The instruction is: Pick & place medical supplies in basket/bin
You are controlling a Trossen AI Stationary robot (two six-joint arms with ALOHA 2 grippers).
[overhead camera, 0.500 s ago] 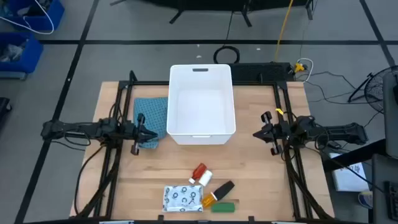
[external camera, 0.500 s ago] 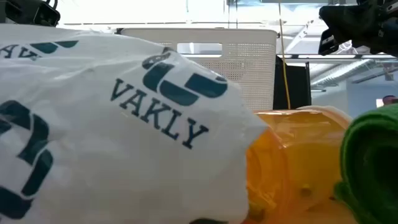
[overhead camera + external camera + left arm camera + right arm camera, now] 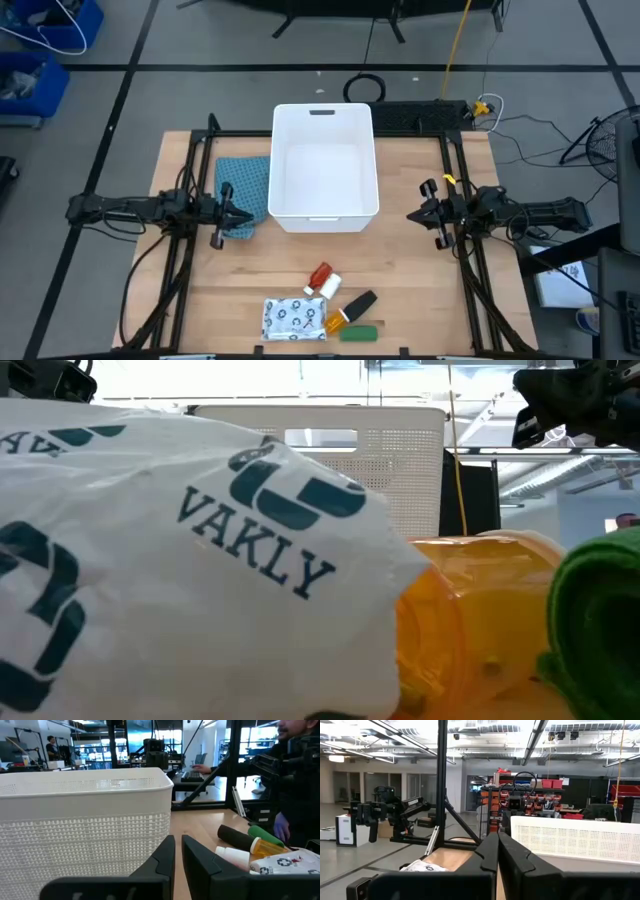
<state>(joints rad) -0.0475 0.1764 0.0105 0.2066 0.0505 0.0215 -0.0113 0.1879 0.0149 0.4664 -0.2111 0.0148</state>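
Note:
The white bin (image 3: 325, 165) stands on the table's far middle, its handle slot in the far wall. The supplies lie in a cluster near the near edge: white dotted packet (image 3: 293, 318), red tube (image 3: 320, 274), white bottle (image 3: 328, 287), black oblong (image 3: 358, 302), orange vial (image 3: 338, 321) and green oblong (image 3: 360, 332). The low view is filled by the packet (image 3: 180, 560), vial (image 3: 470, 620) and green oblong (image 3: 600, 630). My left gripper (image 3: 237, 215) hovers shut left of the bin, over the teal cloth's corner. My right gripper (image 3: 418, 215) hovers shut right of the bin.
A teal patterned cloth (image 3: 245, 185) lies flat against the bin's left wall. Black frame rails (image 3: 185, 250) run along both table sides. Bare wood lies between the bin and the cluster. A person (image 3: 295, 780) shows beyond the table in the left wrist view.

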